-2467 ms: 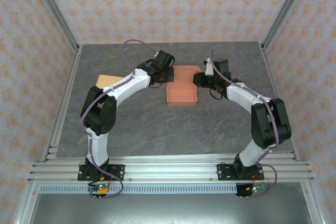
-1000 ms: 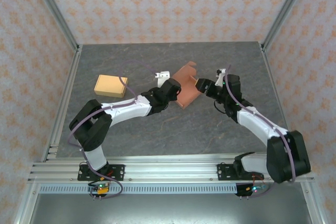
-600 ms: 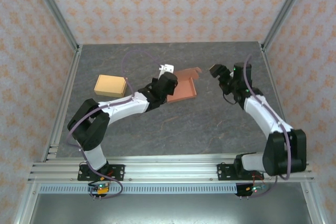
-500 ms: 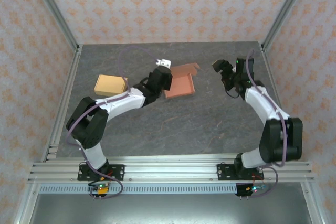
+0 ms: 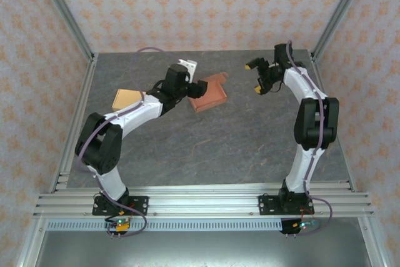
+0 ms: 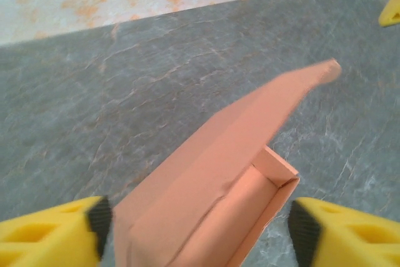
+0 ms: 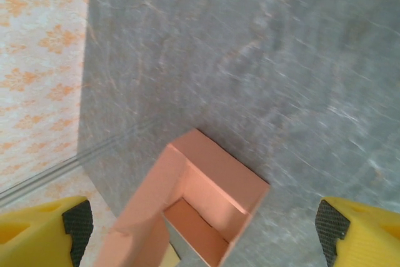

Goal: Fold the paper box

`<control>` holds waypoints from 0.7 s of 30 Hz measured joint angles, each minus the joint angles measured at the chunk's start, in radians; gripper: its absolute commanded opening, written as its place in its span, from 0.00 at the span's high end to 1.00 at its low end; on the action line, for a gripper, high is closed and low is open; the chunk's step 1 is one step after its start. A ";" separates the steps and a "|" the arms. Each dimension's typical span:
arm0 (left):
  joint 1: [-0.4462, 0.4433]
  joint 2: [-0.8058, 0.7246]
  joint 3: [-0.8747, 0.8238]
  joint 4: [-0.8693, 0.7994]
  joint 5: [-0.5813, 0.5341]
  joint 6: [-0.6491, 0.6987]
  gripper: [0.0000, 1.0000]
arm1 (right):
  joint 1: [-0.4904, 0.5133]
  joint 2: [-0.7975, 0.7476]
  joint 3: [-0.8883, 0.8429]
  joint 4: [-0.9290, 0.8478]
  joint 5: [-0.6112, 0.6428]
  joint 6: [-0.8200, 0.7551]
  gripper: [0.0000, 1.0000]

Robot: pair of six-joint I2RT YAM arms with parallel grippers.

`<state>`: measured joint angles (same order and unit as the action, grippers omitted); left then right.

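From above, the paper box (image 5: 211,92) is seen lying on the worktop (image 5: 206,148) toward the far side, between the two arms, its lid partly raised. The left claw (image 5: 195,87) is seen at its left edge. The right claw (image 5: 253,78) is spread, apart from the box on the right. A tan box (image 5: 127,99) lies further left. In the left wrist view, the fingers (image 6: 50,232) are spread wide with the paper box between them. In the right wrist view, the spread fingers are seen clear of the box.

Salmon-pink box (image 5: 209,94) (image 6: 219,167) (image 7: 206,204): part-folded, shallow tray, walls up, top open, long lid flap raised at slant. Sits skewed on table (image 5: 206,148), toward far edge, mid-width.
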<state>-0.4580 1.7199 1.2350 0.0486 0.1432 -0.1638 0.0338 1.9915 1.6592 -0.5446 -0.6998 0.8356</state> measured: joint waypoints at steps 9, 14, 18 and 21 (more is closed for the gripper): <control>0.092 -0.107 -0.096 0.015 -0.085 -0.602 0.08 | 0.070 0.223 0.233 -0.038 -0.051 -0.048 0.14; 0.087 -0.025 -0.097 0.040 -0.101 -0.826 0.27 | 0.106 0.291 0.303 -0.025 -0.096 -0.037 0.20; 0.087 0.053 -0.090 0.064 -0.082 -0.961 0.25 | 0.124 0.302 0.310 -0.014 -0.124 -0.018 0.24; 0.084 0.088 -0.085 0.084 -0.049 -1.044 0.25 | 0.132 0.302 0.310 -0.008 -0.138 -0.004 0.27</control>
<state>-0.3737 1.8076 1.1496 0.1326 0.0940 -1.2079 0.1661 2.2936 1.9694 -0.5526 -0.8383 0.8318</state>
